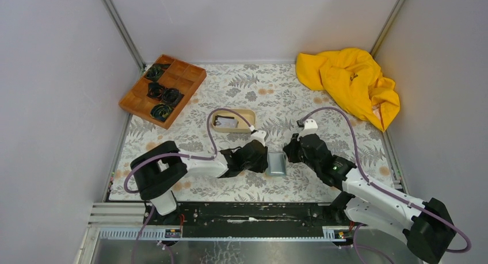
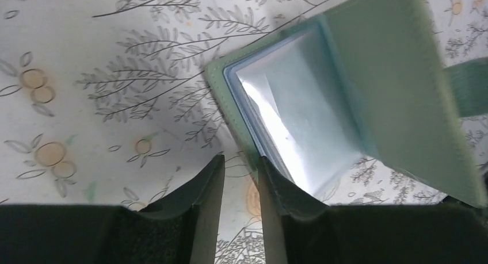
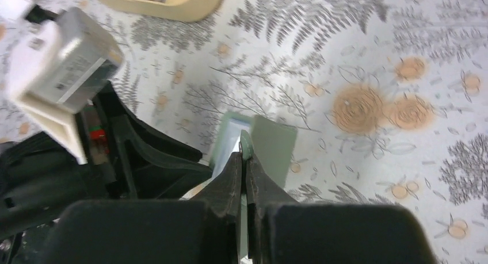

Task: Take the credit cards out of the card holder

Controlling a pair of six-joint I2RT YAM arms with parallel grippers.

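Black left fingers [image 2: 217, 167]: slightly parted, gripping nothing you can see, at the card holder's [image 2: 345, 74] inner edge.
Right fingers [image 3: 244, 160]: pinched tight on its cover flap.
Card holder: on the desk [image 1: 276, 91], between both arms.
Progress: visible sleeve looks empty; other credit cards you cannot confirm.

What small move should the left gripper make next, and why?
Probably ease the left gripper forward and close it on the near edge of the clear pocket of the card holder. Its jaws stand slightly apart just short of that edge, while the right gripper pinches the cover and holds it open.
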